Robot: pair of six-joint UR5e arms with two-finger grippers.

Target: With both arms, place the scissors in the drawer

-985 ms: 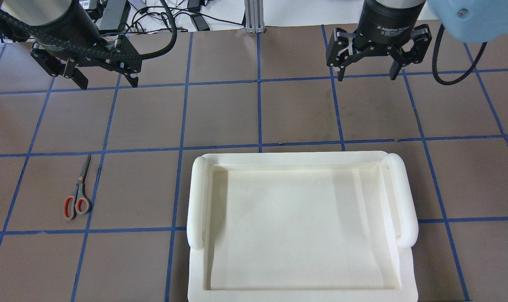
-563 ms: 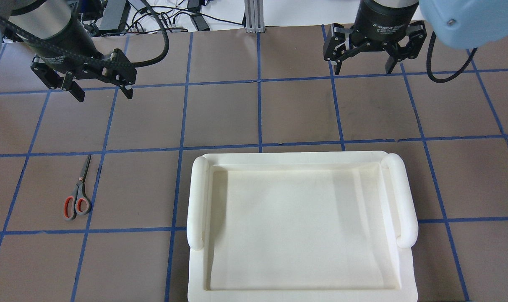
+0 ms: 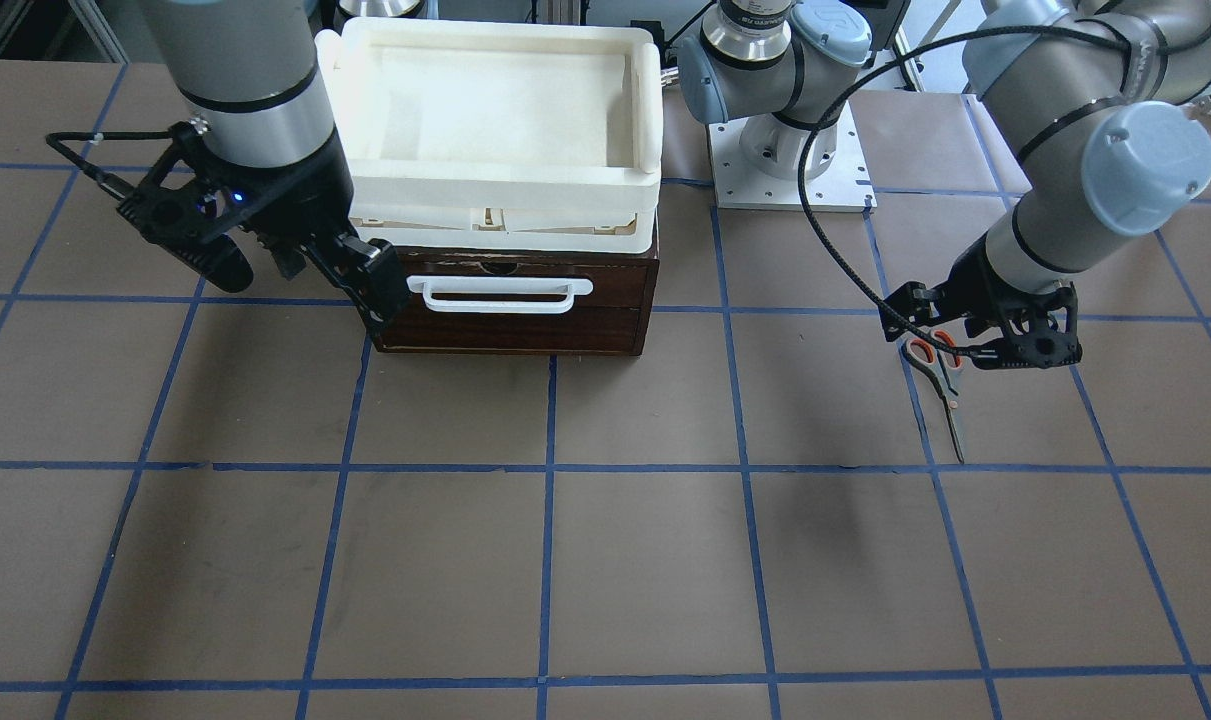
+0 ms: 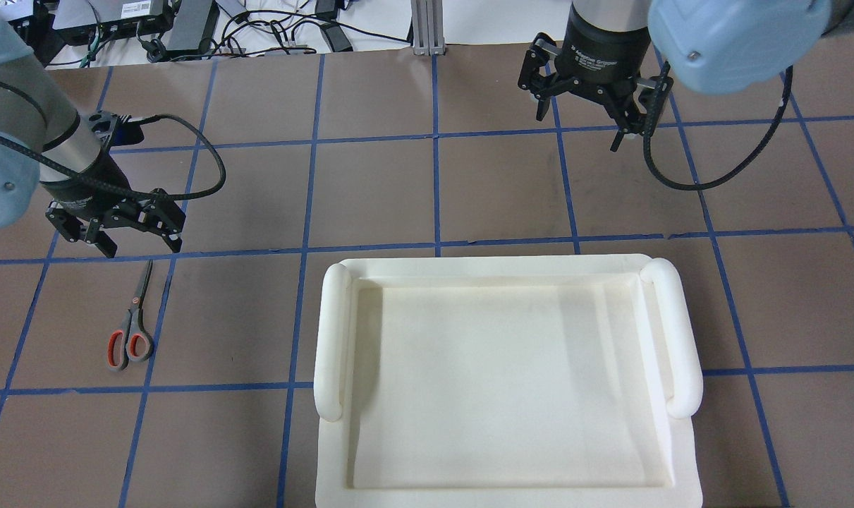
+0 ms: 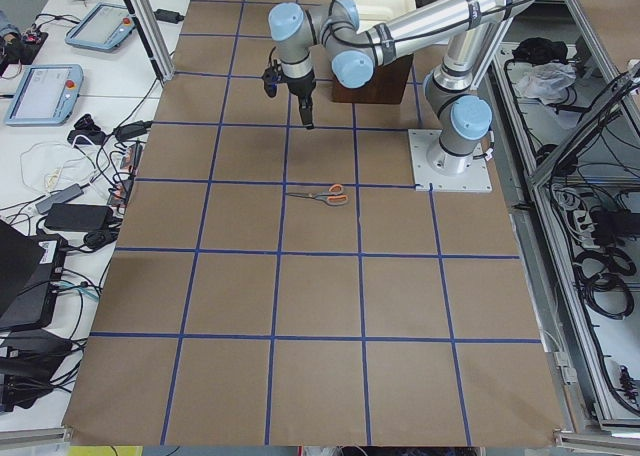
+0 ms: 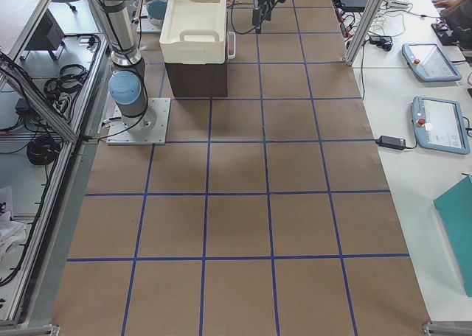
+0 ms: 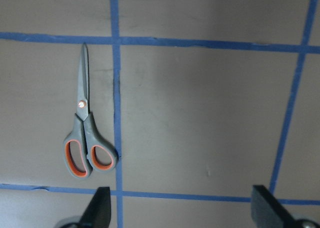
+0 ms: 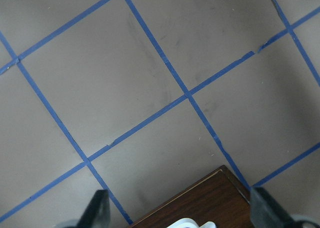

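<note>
Slippage was judged likely if the flat grey-handled, orange-lined scissors were pinched off-centre by the wide-spread left gripper, with the right gripper, equally spread, near the dark-brown wooden drawer.

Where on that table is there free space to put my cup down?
Bare: the table half on the operators' side of the drawer and scissors, plus the squares between those two. Crowded: the drawer's front, where the right gripper hangs, and the scissors, with the left gripper close by.

"Adaptive Gripper" — faint print on right hand
</note>
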